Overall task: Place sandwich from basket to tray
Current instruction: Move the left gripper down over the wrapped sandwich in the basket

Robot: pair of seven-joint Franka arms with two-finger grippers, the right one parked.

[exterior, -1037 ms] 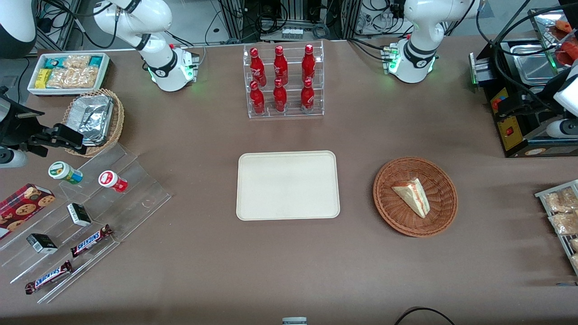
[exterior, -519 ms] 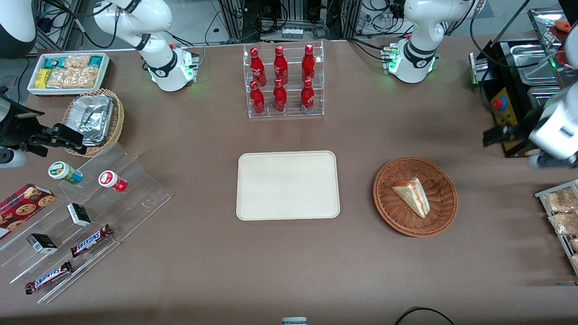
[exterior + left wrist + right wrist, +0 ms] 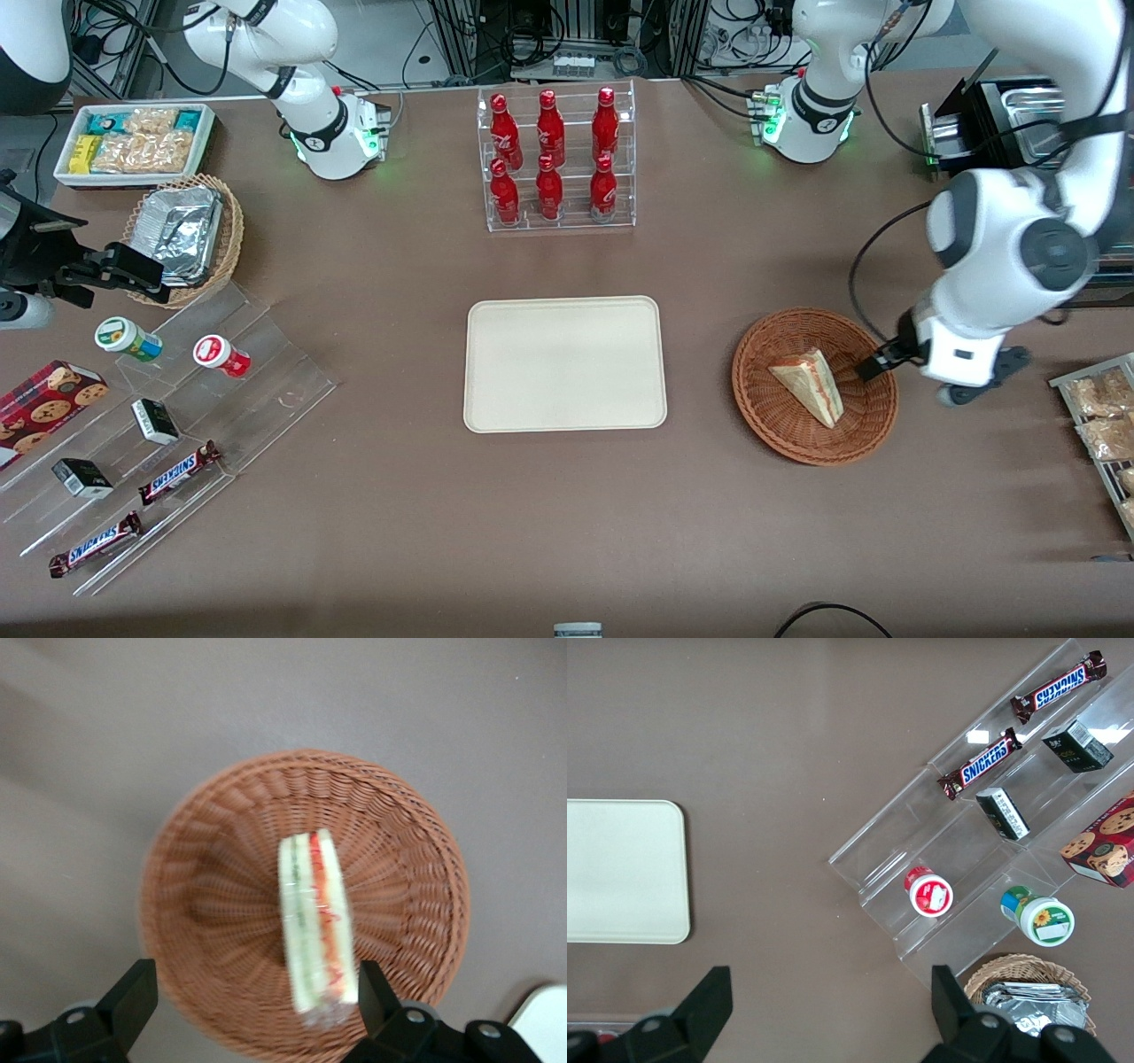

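The working arm point(image 3: 1001, 257) is glossy white with rounded shells, a grey round cap at its joint and black cables along it. Its gripper point(image 3: 252, 1005), above the basket, has black angular jaws spread wide. A green light glows on the arm's base point(image 3: 802, 120).

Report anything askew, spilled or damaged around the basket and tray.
Nothing stands out. The sandwich lies intact in the basket, looking wrapped in clear film. The tray sits flat and square on the table. The gripper hangs open above the basket, touching nothing.

Robotics lab, cable-strewn equipment racks point(image 3: 567, 35), staged snack table point(image 3: 567, 514)
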